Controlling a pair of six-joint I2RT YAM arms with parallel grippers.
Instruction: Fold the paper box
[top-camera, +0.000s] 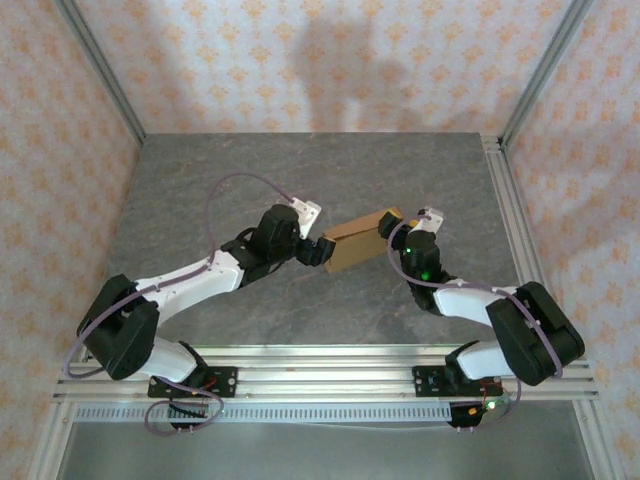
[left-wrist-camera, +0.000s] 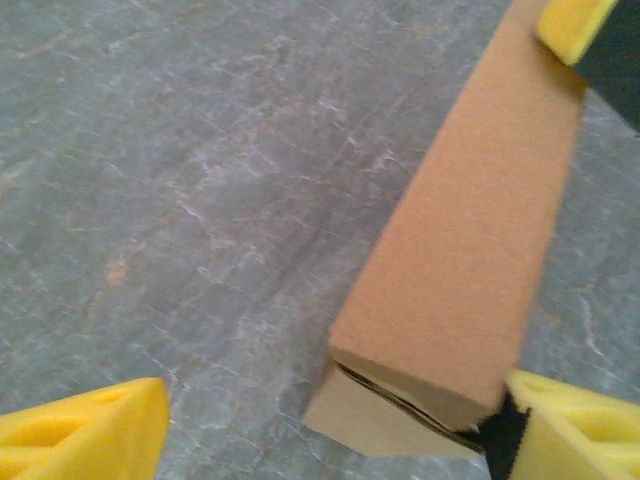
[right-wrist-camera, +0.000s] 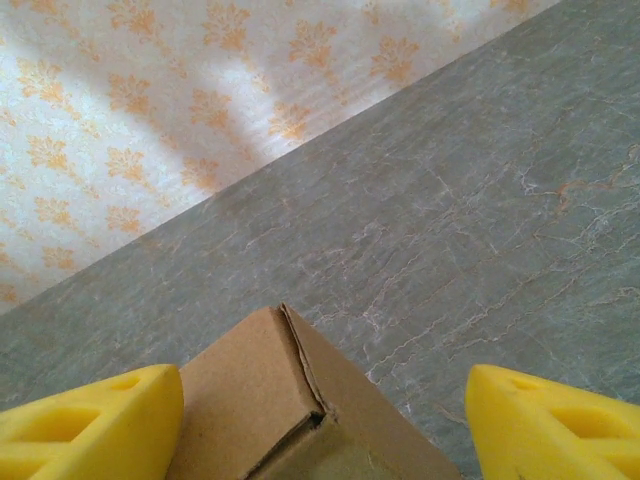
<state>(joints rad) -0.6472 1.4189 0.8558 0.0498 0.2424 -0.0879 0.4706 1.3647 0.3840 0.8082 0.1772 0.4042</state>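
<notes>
The paper box (top-camera: 358, 242) is a closed, flat brown cardboard mailer up in the air over the grey table between my two grippers. My left gripper (top-camera: 320, 250) is at its left end, and in the left wrist view (left-wrist-camera: 330, 432) it is open. The box (left-wrist-camera: 470, 250) touches only the right yellow finger (left-wrist-camera: 580, 430), with a wide gap to the left finger (left-wrist-camera: 85, 430). My right gripper (top-camera: 398, 236) is at the box's right end, also open (right-wrist-camera: 325, 425). A box corner (right-wrist-camera: 270, 395) lies against its left finger (right-wrist-camera: 90, 425), clear of the right finger (right-wrist-camera: 555, 425).
The grey marble-patterned table (top-camera: 300, 180) spreads around the box. Patterned walls and aluminium frame posts (top-camera: 505, 200) close in the back and sides. A rail (top-camera: 320, 365) runs along the near edge by the arm bases.
</notes>
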